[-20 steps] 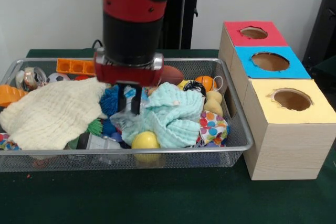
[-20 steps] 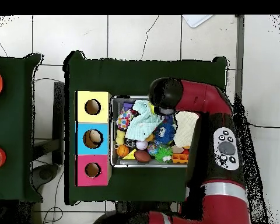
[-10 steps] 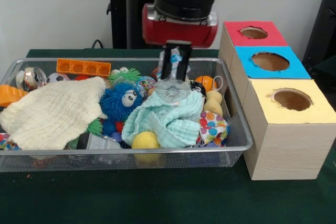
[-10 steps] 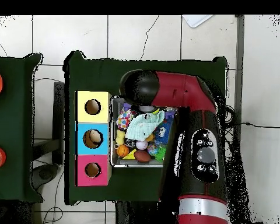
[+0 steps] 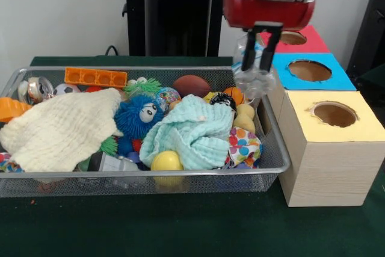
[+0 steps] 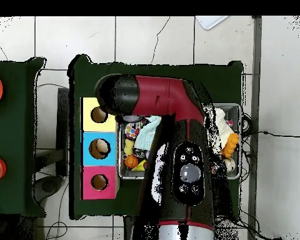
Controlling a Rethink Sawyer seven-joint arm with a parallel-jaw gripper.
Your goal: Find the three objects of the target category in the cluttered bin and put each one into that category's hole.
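clear plastic bottle [image 5: 254,78] in gripper [image 5: 257,58] above bin [image 5: 274,148] edge

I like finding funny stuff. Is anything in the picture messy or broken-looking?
The yellow box's hole has a ragged, torn-looking edge, unlike a neat circle. Inside the wire bin, the toys lie jumbled, with two crumpled cloths thrown over them. The hand carries a clear, crinkly object over the bin's end.

My hand [image 5: 260,52] is red with black fingers, holding something clear [image 5: 255,78]. The boxes run red [image 5: 291,38], blue [image 5: 308,70], yellow [image 5: 334,114]. In the wire bin [image 5: 264,167]: cream cloth [image 5: 57,127] at 9 o'clock, mint cloth [image 5: 192,133], fuzzy blue toy [image 5: 137,115], yellow ball [image 5: 166,161], polka-dot fabric [image 5: 244,146], orange block [image 5: 95,77]. The bench [image 5: 180,227] is dark green.
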